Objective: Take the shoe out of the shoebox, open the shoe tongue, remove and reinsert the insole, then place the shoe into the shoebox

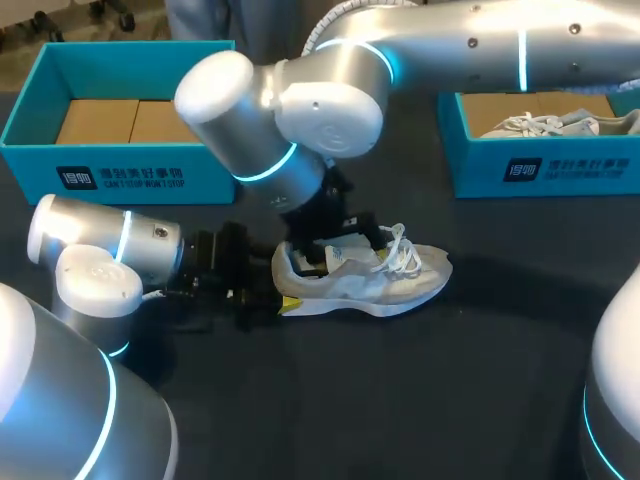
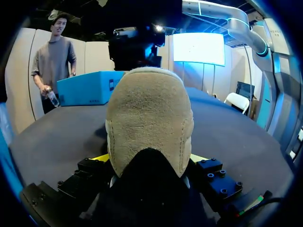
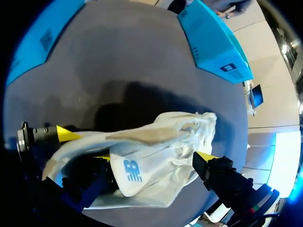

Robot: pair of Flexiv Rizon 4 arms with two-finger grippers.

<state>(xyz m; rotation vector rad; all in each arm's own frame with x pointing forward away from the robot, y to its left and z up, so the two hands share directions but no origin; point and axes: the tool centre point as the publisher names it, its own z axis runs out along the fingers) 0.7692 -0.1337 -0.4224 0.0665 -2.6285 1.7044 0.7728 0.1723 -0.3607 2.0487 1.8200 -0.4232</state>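
A cream-white sneaker (image 1: 390, 280) stands on its sole in the middle of the dark table, toe pointing right. My left gripper (image 1: 262, 295) holds its heel: in the left wrist view the tan heel (image 2: 149, 123) fills the space between both yellow tips (image 2: 150, 158), which press on it from the two sides. My right gripper (image 1: 335, 245) hangs over the shoe's opening. In the right wrist view its fingers (image 3: 136, 144) stand wide open, one inside the shoe's opening, the other by the laces. A white flap with a blue logo (image 3: 130, 172) sticks up under it; tongue or insole, I cannot tell.
A teal shoebox (image 1: 120, 165) holding brown cardboard stands at the back left. A second teal box (image 1: 540, 165) at the back right holds another pale shoe (image 1: 560, 123). My right arm's big elbow (image 1: 260, 110) crosses above the table's centre.
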